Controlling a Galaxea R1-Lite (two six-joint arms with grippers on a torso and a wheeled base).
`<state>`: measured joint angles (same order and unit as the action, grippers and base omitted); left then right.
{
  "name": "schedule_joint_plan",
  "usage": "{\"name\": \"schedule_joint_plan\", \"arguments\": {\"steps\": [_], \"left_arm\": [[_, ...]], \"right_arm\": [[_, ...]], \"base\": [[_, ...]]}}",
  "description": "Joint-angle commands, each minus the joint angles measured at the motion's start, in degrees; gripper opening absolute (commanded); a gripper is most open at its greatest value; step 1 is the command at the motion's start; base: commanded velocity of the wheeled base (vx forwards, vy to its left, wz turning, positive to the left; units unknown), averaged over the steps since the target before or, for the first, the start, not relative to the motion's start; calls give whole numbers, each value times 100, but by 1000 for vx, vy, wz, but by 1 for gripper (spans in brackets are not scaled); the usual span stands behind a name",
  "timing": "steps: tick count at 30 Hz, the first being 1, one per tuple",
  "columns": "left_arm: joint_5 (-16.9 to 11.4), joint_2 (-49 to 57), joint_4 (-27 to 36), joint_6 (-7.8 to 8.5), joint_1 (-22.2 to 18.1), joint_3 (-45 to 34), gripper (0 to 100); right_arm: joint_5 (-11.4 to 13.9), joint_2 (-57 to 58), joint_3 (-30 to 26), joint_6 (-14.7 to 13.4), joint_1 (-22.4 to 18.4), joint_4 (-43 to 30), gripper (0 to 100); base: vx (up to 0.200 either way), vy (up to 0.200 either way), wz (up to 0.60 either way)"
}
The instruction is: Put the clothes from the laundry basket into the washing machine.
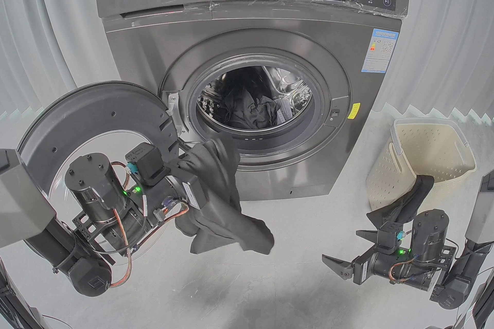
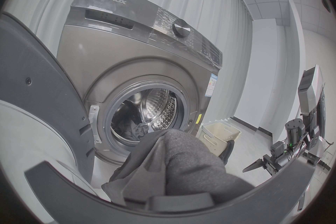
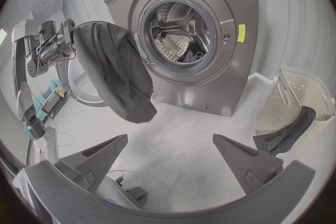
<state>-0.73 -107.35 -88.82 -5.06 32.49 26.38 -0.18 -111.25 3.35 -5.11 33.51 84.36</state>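
Observation:
The grey washing machine stands with its round door swung open to the left. Dark clothes lie in the drum. My left gripper is shut on a dark grey garment that hangs just below and left of the drum opening, its tail drooping toward the floor. My right gripper is open and holds nothing, low over the floor in front of the cream laundry basket. Another dark garment spills over the basket's front rim onto the floor.
Pale curtains hang behind and beside the machine. The open door sits close to my left arm. Bare grey floor lies between the two grippers. Cables and a teal item lie on the floor beyond the door.

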Motion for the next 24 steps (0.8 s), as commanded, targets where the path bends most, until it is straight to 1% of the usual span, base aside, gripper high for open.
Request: {"name": "schedule_joint_plan", "arguments": {"steps": [1,3,5,6,7,8,9,10,12,16,19,22,24], "left_arm": [[38,-49,-4,5,-23,25,0],[47,-49,-12,-4,38,7,0],[231,-111,-21,14,153,157,0],[486,-163,-12,5,188,245,0],[644,-190,-12,-13,214,289,0],[908,-225,-12,-57,328,333,0],[1022,-234,-4,-57,399,289,0],[1049,-269,-4,-57,443,254,0],[1084,-383,-12,23,487,157,0],[1128,-506,-12,23,531,157,0],[1119,-533,-12,-4,478,192,0],[1119,-550,-12,14,469,157,0],[1137,-550,-12,31,522,139,0]], "right_arm": [[-17,-19,60,10,-64,10,100],[-43,-46,201,10,-161,10,100],[-122,-63,298,10,-205,2,100],[-157,-72,342,-8,-205,2,100],[-175,-72,368,-8,-205,2,100],[-184,-72,385,-8,-213,2,100],[-184,-63,394,-8,-213,2,100],[-193,-55,421,-8,-213,2,100],[-193,-55,456,-8,-213,2,100],[-193,-63,482,-17,-213,2,100],[-201,-63,482,-8,-205,2,100],[-193,-63,491,-8,-205,2,100],[-193,-72,491,-8,-187,2,100]], "base": [[0,0,0],[0,0,0],[0,0,0],[0,0,0],[0,0,0],[0,0,0],[0,0,0],[0,0,0],[0,0,0],[0,0,0],[200,0,0],[200,200,0],[0,0,0]]}}
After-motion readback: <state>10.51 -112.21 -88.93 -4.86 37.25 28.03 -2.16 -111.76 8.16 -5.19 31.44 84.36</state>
